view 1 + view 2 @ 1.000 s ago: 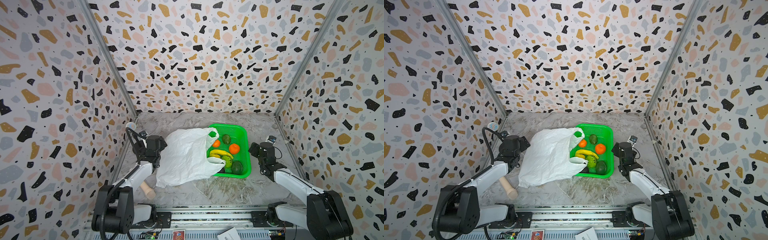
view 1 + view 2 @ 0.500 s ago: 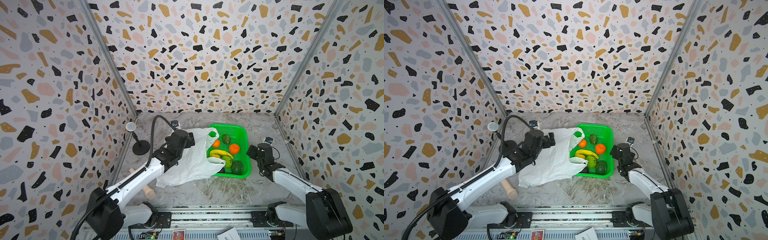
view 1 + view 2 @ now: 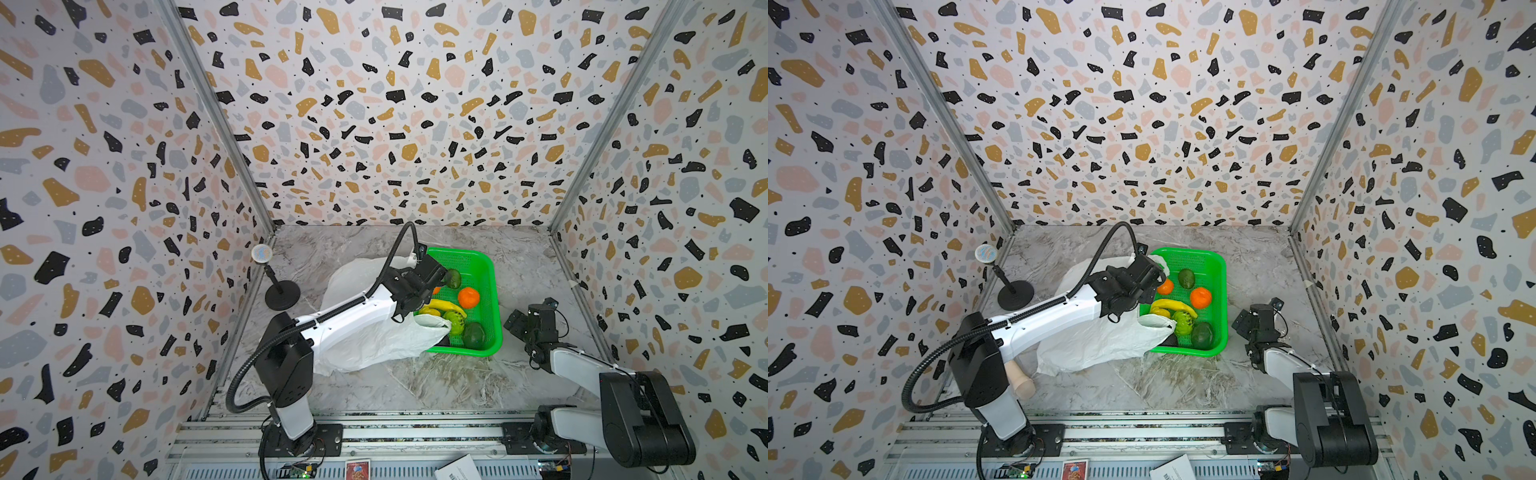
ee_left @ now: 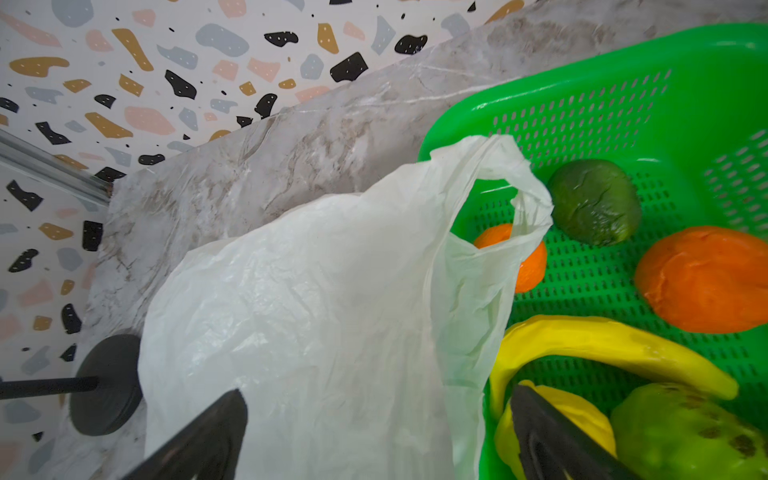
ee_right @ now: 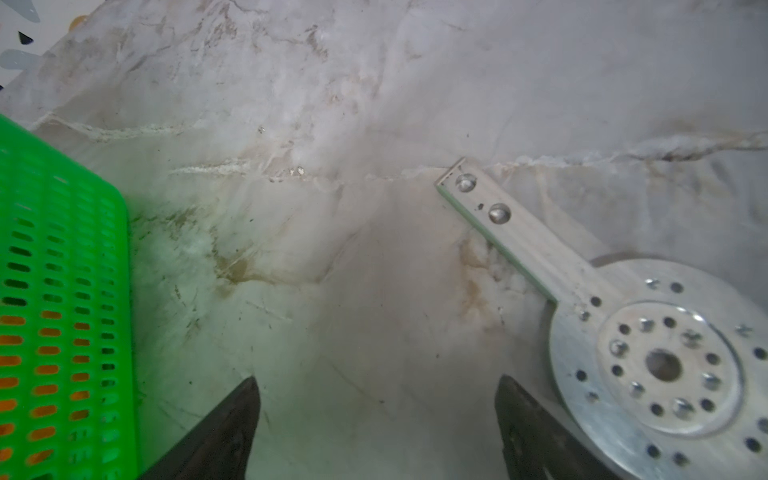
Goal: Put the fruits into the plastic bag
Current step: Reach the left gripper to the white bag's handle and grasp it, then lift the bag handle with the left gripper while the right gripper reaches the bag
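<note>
- My left gripper [image 4: 378, 395] hangs spread wide, empty, over the plastic bag [image 4: 311, 291]
- My right gripper [image 5: 377, 381] is likewise released
- Bag looks flimsy, slippery; I'd pinch its handle loop [image 4: 534, 199]

In both top views the left arm [image 3: 1050, 318] covered the plastic bag's [image 3: 1100, 347] middle, and the left gripper [image 3: 1153, 284] hid part of the small orange [image 3: 1166, 286] at the basket's [image 3: 1219, 266] 10 o'clock side. A bag handle [image 3: 1156, 322] covered most of a blackish fruit [image 3: 1170, 341] at its 7 o'clock corner; the left wrist view cut off the large orange [image 4: 706, 278]
</note>
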`<state>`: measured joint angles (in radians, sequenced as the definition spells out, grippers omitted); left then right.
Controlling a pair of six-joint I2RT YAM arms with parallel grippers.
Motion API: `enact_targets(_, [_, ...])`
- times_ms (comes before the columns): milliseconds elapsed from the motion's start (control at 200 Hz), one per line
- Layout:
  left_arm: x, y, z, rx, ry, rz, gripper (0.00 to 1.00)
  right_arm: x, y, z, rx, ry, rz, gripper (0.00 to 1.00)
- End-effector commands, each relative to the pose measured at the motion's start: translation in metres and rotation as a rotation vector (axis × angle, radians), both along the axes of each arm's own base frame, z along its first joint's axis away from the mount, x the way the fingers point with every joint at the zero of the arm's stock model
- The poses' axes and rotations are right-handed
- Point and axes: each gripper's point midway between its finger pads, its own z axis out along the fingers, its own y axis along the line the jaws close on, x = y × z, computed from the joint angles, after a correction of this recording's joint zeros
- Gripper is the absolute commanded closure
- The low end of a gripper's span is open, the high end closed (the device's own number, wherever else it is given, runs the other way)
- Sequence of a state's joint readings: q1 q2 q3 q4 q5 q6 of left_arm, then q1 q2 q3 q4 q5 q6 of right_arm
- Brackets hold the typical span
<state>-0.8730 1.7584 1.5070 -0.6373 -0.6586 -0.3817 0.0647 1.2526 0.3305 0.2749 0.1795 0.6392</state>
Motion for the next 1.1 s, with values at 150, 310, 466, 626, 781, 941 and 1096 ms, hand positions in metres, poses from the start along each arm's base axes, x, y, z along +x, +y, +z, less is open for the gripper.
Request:
enact_targets(150, [-0.003, 0.01, -0.007, 0.183, 0.057, -0.001, 0.04, 0.006, 0.005, 0.009, 0.043, -0.056, 0.009, 0.11])
enact_targets(310, [-0.006, 0.004, -0.018, 0.183, 0.103, -0.022, 0.06, 0.006, 0.006, 0.008, 0.045, -0.055, 0.013, 0.11])
enact_targets(466, [-0.009, 0.011, -0.024, 0.231, 0.128, -0.02, 0.08, 0.006, 0.007, 0.007, 0.046, -0.054, 0.018, 0.11])
enact_targets(626, [-0.015, 0.019, -0.03, 0.271, 0.152, -0.017, 0.14, 0.007, 0.007, 0.008, 0.047, -0.055, 0.02, 0.11])
enact_targets(781, [-0.018, 0.026, -0.028, 0.28, 0.145, -0.004, 0.31, 0.006, 0.007, 0.007, 0.047, -0.057, 0.023, 0.11])
enact_targets(941, [-0.017, 0.03, -0.033, 0.264, 0.164, -0.003, 0.7, 0.006, 0.008, 0.009, 0.047, -0.062, 0.026, 0.11])
enact_targets(1096, [-0.006, 0.038, -0.026, 0.083, 0.195, 0.02, 0.99, 0.009, 0.007, 0.019, 0.027, -0.059, 0.032, 0.12])
